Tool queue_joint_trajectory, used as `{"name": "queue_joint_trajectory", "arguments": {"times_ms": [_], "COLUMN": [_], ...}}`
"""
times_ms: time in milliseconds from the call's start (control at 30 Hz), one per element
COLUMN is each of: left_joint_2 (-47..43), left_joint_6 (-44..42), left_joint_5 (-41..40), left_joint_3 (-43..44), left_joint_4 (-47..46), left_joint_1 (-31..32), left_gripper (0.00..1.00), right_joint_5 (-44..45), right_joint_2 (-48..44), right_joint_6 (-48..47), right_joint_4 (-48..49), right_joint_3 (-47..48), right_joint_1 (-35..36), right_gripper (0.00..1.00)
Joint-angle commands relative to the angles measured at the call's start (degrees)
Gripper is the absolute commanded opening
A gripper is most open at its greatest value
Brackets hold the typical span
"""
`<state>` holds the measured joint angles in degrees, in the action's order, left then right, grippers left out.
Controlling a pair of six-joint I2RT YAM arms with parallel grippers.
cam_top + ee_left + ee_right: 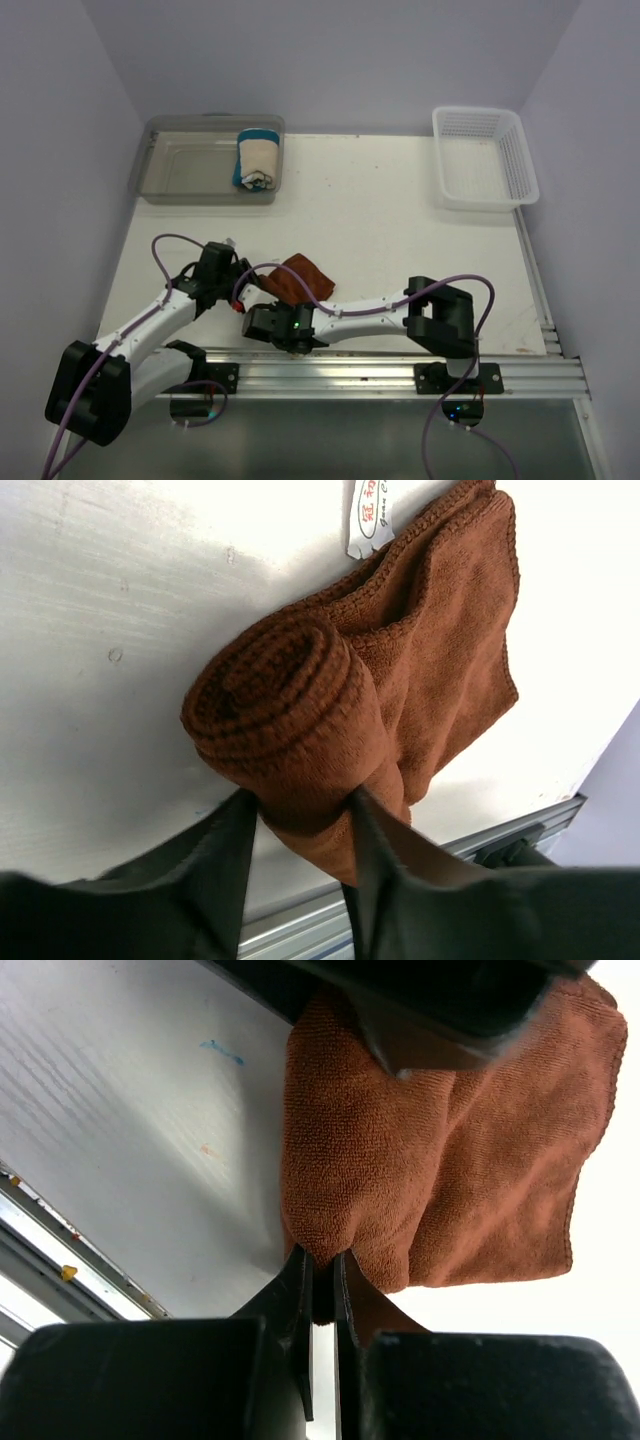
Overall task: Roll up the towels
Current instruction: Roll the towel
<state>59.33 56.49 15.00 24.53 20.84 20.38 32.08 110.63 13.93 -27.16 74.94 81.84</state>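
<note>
The rust-brown towel, partly rolled, is close to the near edge of the table. Its rolled end is between the left gripper's opening fingers and a fold is pinched by the right gripper. The cream towel is kept rolled in the clear bin at the far left corner, and the white mesh basket at the far right corner.

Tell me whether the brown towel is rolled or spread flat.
Partly rolled: the brown towel has one end wound into a spiral inside the left gripper, the rest lying loosely folded on the table.
</note>
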Motion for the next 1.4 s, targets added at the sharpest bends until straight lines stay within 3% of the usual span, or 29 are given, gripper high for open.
{"name": "queue_joint_trajectory", "arguments": {"times_ms": [0, 33, 133, 200, 233, 433, 800, 1367], "left_joint_2": [-1.85, -2.46, -2.47, -2.38, -2.38, -4.48, -6.69, -4.31], "left_joint_6": [0.64, 0.64, 0.03, -0.59, -0.85, -2.17, -4.1, -5.78], "left_joint_5": [0.99, 0.9, 0.64, 0.73, 0.73, -0.59, 0.29, 2.75], "left_joint_3": [1.3, 1.48, 2.53, 3.67, 4.37, 7.28, 6.23, 0.52], "left_joint_4": [1.83, 2.27, 3.24, 4.12, 4.47, 7.37, 6.58, -0.8], "left_joint_1": [-0.17, -0.25, -0.25, -0.25, -0.25, -0.34, -0.34, -0.34], "left_gripper": [0.49, 0.58, 0.7, 0.73, 0.8, 0.82, 0.84, 0.83], "right_joint_5": [-0.85, -2.18, -7.7, -12.28, -15.95, -28.37, -56.04, -73.99], "right_joint_2": [-2.08, -3.04, -7.08, -9.63, -10.34, -14.29, -13.34, -9.65], "right_joint_6": [1.27, 1.27, 1.71, 2.24, 2.33, 3.64, 12.16, 21.31], "right_joint_4": [3.33, 4.73, 7.46, 8.52, 9.74, 12.91, 22.14, 36.29], "right_joint_3": [-2.16, -2.86, -6.02, -7.96, -8.66, -12.09, -17.36, -23.08], "right_joint_1": [-0.63, -0.98, -3.0, -5.37, -6.77, -12.57, -23.56, -30.78], "right_gripper": [0.0, 0.0, 0.0, 0.0, 0.0, 0.0, 0.0, 0.0]}}
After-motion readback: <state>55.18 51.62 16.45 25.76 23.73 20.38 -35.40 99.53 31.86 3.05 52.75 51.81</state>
